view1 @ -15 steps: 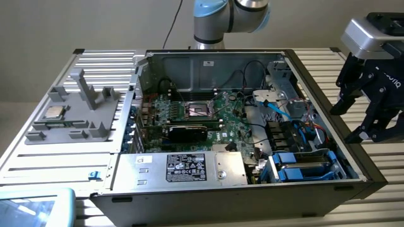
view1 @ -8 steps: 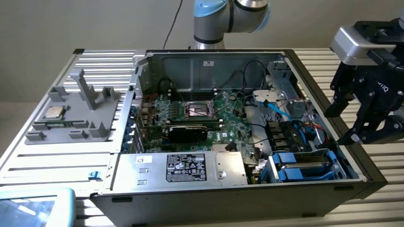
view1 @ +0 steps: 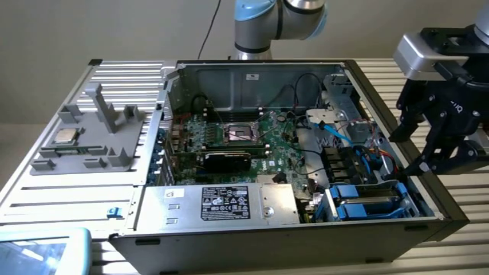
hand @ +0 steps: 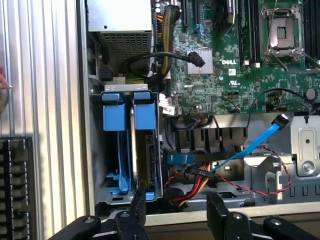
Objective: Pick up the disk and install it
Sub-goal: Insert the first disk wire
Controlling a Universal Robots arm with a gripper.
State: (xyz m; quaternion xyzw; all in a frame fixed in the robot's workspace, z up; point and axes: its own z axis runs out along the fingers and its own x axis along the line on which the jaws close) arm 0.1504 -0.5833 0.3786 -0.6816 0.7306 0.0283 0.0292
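Fingers (hand: 135, 212) apart, nothing between them. My gripper (view1: 416, 150) hangs over the case (view1: 306, 242) edge on the exterior view's right. Disk (hand: 145, 119) sits on edge in the drive bay (hand: 127, 89), in its blue carrier, touching a second blue carrier (hand: 114, 117), near the PSU (view1: 229, 203).

Parted jaws hover near the disk (hand: 145, 120), apparently seated.

Soft, even light falls from above — the ribbed bench (view1: 68, 189) is bright and its shadows are faint. Inside the open computer case (view1: 229, 80) it dims, darkest in the gaps around the cables (hand: 165, 54). Mild glare whitens the heat sink (hand: 199, 55).
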